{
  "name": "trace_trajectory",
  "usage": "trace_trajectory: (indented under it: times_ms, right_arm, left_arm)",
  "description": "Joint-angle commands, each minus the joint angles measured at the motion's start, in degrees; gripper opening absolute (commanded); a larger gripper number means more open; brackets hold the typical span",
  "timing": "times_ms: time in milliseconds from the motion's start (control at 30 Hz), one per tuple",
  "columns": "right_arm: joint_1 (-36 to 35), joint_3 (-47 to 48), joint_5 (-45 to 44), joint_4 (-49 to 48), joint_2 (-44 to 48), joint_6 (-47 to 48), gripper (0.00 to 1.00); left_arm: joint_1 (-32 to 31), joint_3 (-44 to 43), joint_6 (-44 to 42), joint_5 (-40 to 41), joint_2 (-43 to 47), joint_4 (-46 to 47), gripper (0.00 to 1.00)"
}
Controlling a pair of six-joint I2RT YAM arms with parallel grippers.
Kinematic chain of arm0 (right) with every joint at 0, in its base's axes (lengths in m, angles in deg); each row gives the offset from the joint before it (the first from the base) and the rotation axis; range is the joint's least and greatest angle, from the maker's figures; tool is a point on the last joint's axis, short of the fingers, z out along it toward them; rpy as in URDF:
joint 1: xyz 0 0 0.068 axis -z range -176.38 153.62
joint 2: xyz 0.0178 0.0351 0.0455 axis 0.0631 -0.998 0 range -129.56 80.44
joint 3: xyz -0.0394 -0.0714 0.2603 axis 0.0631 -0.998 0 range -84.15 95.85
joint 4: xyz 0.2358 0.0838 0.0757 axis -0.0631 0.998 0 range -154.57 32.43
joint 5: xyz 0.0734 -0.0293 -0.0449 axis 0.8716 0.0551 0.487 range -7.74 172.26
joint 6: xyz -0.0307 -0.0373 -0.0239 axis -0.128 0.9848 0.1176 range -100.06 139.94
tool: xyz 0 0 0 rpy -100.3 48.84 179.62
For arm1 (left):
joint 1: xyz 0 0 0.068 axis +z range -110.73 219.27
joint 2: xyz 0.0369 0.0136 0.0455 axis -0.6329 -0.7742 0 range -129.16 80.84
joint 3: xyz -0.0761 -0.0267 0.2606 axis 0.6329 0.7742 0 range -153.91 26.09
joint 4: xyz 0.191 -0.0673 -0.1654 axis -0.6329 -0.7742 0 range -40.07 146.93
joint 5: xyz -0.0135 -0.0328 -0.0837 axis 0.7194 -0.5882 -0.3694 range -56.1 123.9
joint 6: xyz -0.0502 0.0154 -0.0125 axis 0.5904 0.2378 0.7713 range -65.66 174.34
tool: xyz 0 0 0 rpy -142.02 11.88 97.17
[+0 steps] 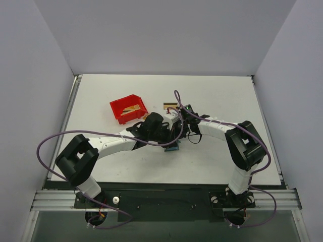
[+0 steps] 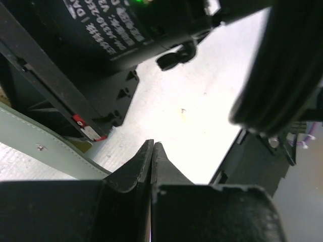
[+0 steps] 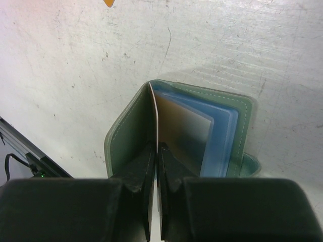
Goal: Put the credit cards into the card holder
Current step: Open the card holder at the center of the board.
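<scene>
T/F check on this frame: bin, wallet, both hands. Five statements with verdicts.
1. The red bin has gold cards in it. True.
2. The card holder is folded shut. False: it lies open, with its light blue pockets showing.
3. Two loose cards lie on the table beyond the arms, outside the red bin. True.
4. The left hand is wide open. False: its jaws are shut, and nothing shows between them.
5. The right hand is well clear of the card holder. False: it is shut on a thin card right at the open card holder.
</scene>
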Motion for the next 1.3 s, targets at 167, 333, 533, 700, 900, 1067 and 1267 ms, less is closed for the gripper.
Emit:
trace_trajectory:
  times_ms: [167,333,533,700,900,1067,1267]
  right_arm:
    - [0.9,0.0,-1.5,1.3,-1.3,0.4,0.0]
    - [1.1,-0.1,-1.4,1.2,-1.4,0.4,0.0]
    - [1.1,-0.5,-1.7,1.2,-1.0,0.4,0.0]
    - [1.3,-0.6,-1.2,1.0,-1.0,0.4,0.0]
    - [1.6,-0.3,-0.1,0.9,-0.4,0.8,0.0]
    - [1.8,-0.4,0.4,0.8,-0.4,0.7,0.0]
    - [2.1,-0.9,1.7,-0.2,-0.2,0.4,0.0]
  left_arm:
    - [-1.2,-6.6,-3.7,14.6,-2.3,-11.7,0.0]
    - [-1.1,-7.4,-4.3,20.6,-2.3,-17.6,0.0]
    - [-1.1,-6.1,-3.6,25.8,-1.3,-21.1,0.0]
    - [-0.4,-3.7,-0.9,28.4,-0.1,-19.8,0.0]
    - [2.7,-0.2,3.7,32.7,-0.5,-16.5,0.0]
    - [5.7,2.7,6.9,30.5,-1.0,-9.3,0.0]
    - [6.5,3.4,7.5,25.3,-1.8,-3.8,0.0]
